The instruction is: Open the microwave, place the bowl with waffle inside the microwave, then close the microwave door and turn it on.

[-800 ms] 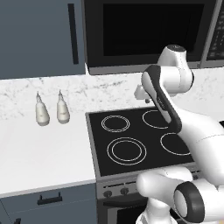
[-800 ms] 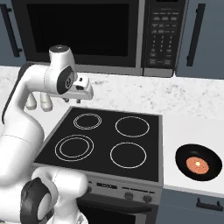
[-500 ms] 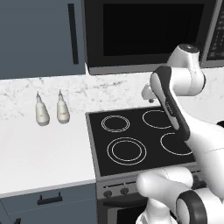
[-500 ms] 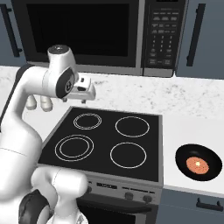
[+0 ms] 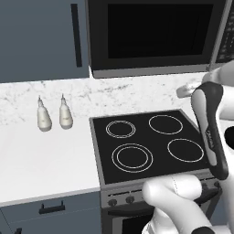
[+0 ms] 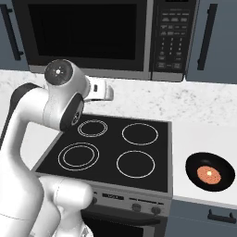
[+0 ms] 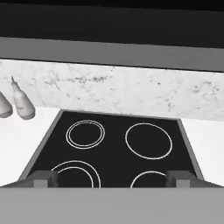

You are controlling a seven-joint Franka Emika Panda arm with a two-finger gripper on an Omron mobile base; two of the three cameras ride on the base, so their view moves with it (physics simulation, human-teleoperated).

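The microwave [image 6: 88, 30] hangs above the stove, its dark glass microwave door [image 5: 155, 32] shut and the keypad strip [image 6: 173, 37] at its right. On the white counter right of the stove sits the small black bowl [image 6: 209, 172] with an orange waffle in it. My gripper [image 7: 112, 179] hovers over the back of the stove, below the microwave, far left of the bowl. Its fingertips [image 7: 41, 178] stand wide apart, open, with nothing between them. The white hand [image 6: 104, 91] shows beside the arm's elbow.
A black four-ring cooktop [image 5: 151, 141] lies under the hand. Two pale shakers [image 5: 44, 116] [image 5: 65, 114] stand on the counter to its left. Blue-grey cabinet doors with black handles flank the microwave [image 5: 77, 34] [image 6: 217, 37].
The arm has swung rightward over the cooktop, carrying the hand a little to the right. The jaws stay wide apart. Bowl and microwave have not moved.
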